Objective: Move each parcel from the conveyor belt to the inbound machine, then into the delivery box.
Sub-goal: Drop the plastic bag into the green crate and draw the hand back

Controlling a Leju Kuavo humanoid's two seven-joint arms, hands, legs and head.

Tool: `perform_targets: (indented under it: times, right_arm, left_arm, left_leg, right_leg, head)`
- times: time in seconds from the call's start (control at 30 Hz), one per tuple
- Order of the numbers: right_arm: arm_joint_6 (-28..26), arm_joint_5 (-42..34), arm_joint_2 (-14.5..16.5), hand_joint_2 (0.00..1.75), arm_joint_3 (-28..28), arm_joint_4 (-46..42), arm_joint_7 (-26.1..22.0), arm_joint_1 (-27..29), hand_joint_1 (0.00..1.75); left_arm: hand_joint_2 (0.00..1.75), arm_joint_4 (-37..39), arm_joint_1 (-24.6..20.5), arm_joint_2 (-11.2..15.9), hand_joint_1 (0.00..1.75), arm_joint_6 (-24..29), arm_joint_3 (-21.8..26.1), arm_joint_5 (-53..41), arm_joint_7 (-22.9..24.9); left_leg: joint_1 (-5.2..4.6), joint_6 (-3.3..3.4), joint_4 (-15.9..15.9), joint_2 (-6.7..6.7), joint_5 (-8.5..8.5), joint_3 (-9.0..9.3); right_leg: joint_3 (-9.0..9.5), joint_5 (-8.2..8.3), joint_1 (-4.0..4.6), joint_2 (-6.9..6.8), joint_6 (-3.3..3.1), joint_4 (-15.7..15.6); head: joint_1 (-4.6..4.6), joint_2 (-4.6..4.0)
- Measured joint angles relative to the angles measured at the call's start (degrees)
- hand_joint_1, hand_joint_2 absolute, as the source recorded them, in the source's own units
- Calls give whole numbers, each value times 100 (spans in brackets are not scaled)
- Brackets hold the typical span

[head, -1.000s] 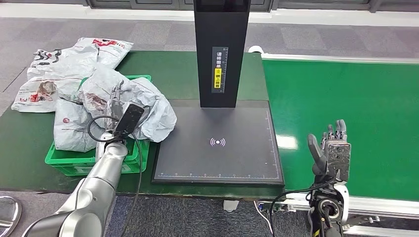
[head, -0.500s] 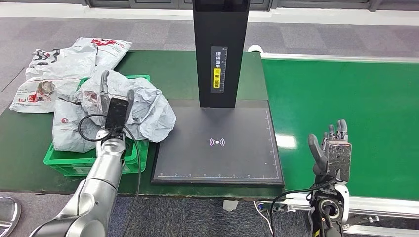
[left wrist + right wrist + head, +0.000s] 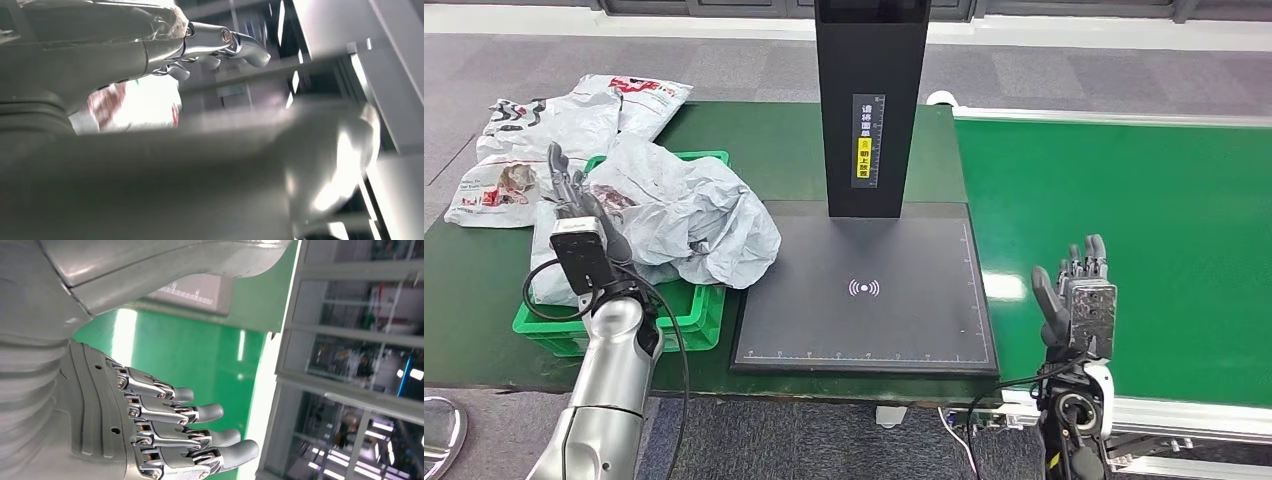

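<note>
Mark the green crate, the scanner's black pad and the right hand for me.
green crate [image 3: 686, 306]: head view, front right wall.
black pad [image 3: 864, 330]: head view, bare surface below the white symbol.
right hand [image 3: 1081, 305]: head view, back of hand.

Markings legible on the inbound machine
Black column [image 3: 870, 100]: grey ruled label, Chinese characters too small to read, yellow patch below. Scan plate [image 3: 864, 290]: white contactless-wave symbol at centre.

One green delivery box [image 3: 686, 318], one black inbound machine [image 3: 864, 290], one green conveyor belt [image 3: 1124, 200], several grey parcels [image 3: 684, 215] heaped at upper left, two hands
</note>
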Motion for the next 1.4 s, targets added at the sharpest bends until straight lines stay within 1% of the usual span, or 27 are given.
perform_targets:
  times: [0.07,0.2,0.3,0.5,0.77,1.0,1.23,1.33,1.4]
  right_arm:
    - [16,3,0,0,127,31,-2,-56,0]
    - [7,105,3,175,401,66,-9,-178,0]
    - [-71,274,29,175,651,106,26,-310,0]
    - [-263,529,122,175,1176,254,92,-624,0]
    - [-375,669,193,175,1711,499,27,-730,0]
    - [-392,672,212,175,1876,614,27,-732,0]
    - [-394,669,214,175,1936,665,28,-738,0]
    - [-429,666,217,175,1963,696,45,-746,0]
    - [-534,689,234,175,1985,733,88,-773,0]
  left_arm:
    - [175,-217,109,13,0,-252,-179,-46,58]
    - [175,-486,235,-6,0,-272,-537,-178,45]
    - [175,-613,298,-80,0,-351,-806,-202,4]
    - [175,-633,315,-277,0,-864,-1574,-158,51]
    - [175,-250,314,-456,0,-1023,-2330,-236,-106]
    - [175,-55,314,-505,0,-1024,-2523,-206,-124]
    - [175,52,313,-511,0,-1050,-2551,-196,-123]
    - [175,157,291,-551,0,-1193,-2554,-103,-98]
    - [175,370,232,-621,0,-1364,-2559,29,-80]
  left_leg:
    - [0,0,0,1,0,-1]
    - [-1,0,1,6,0,0]
    - [-1,0,1,4,0,0]
    - [-1,0,1,8,0,0]
    - [-1,-1,1,7,-2,-1]
    - [-1,-1,1,7,-3,0]
    - [-1,-1,1,8,-3,0]
    - [-1,-1,1,7,-3,0]
    - [-1,-1,1,6,-3,0]
  right_leg:
    - [1,0,0,1,0,0]
    - [0,1,-1,7,0,0]
    - [0,1,-1,5,1,-1]
    - [-1,2,-1,8,0,-1]
    - [-2,1,-1,8,1,-1]
    - [-2,1,-1,9,1,-1]
    - [-3,1,-1,9,0,-1]
    - [-3,1,-1,9,0,-1]
    - [-3,1,-1,8,1,-1]
  head:
    - [0,-1]
    - [0,-1]
    - [0,-1]
    - [0,-1]
    - [0,-1]
    - [0,-1]
    - [0,-1]
    - [0,-1]
    - [0,0]
